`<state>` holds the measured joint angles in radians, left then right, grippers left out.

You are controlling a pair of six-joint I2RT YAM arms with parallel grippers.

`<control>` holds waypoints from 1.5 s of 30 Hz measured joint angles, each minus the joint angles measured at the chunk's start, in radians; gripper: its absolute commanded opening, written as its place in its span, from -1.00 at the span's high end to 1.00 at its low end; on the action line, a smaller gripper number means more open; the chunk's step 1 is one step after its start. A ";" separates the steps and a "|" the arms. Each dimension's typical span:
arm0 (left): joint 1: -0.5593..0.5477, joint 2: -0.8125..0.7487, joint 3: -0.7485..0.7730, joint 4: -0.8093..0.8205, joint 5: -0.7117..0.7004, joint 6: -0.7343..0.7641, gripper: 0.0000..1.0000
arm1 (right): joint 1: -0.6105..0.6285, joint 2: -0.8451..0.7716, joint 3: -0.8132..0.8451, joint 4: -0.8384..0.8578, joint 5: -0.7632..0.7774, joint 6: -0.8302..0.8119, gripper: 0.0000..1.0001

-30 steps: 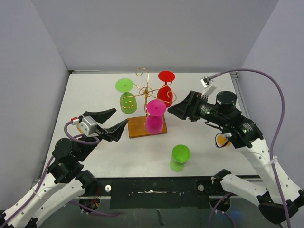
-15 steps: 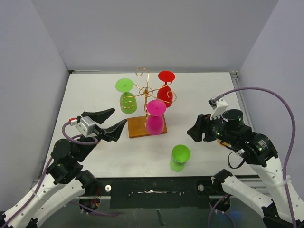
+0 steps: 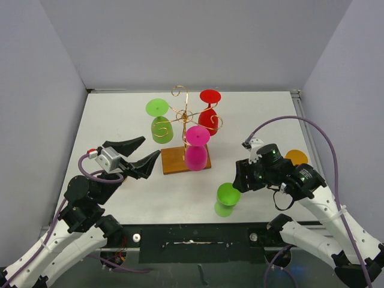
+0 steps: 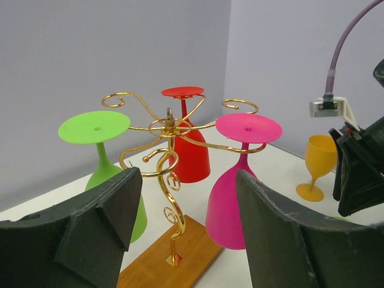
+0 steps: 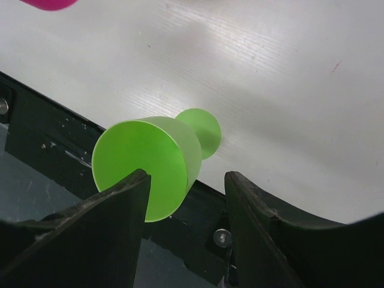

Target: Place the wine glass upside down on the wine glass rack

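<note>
A light green wine glass stands upright near the table's front edge. My right gripper hovers just above and to its right, open. In the right wrist view the glass lies below the jaws, its rim partly behind the left finger; nothing is gripped. The gold wire wine glass rack on its wooden base holds a green, a red and a pink glass, all upside down. My left gripper is open, left of the base, facing the rack.
An orange glass stands upright at the right, partly behind the right arm, and shows beyond the pink glass as the orange glass in the left wrist view. Grey walls close in three sides. The black front rail runs just below the green glass.
The right arm has swung from beside the rack back and down to the green glass at the front edge, jaws narrowing a little. The orange glass is now uncovered. The left arm is still.
</note>
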<state>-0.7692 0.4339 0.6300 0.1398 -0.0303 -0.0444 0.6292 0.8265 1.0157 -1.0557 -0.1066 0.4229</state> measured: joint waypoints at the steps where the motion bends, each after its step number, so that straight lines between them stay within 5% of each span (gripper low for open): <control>1: 0.000 0.000 0.000 0.000 0.000 0.000 -0.26 | 0.007 0.007 -0.012 0.000 -0.002 0.002 -0.02; 27: 0.012 0.000 0.000 0.000 0.000 0.000 -0.26 | 0.175 0.164 -0.065 0.058 0.068 0.085 1.00; 37: 0.012 0.000 0.000 0.000 0.000 0.000 -0.26 | 0.210 0.161 -0.010 0.018 0.187 0.116 1.00; 45: 0.012 0.011 0.004 0.003 -0.001 -0.047 -0.30 | 0.210 0.040 0.134 -0.004 0.454 0.161 1.00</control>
<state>-0.7574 0.4450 0.6338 0.1429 -0.0311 -0.0917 0.8394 0.8661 1.1500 -1.0599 0.3477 0.5835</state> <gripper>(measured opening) 0.643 0.031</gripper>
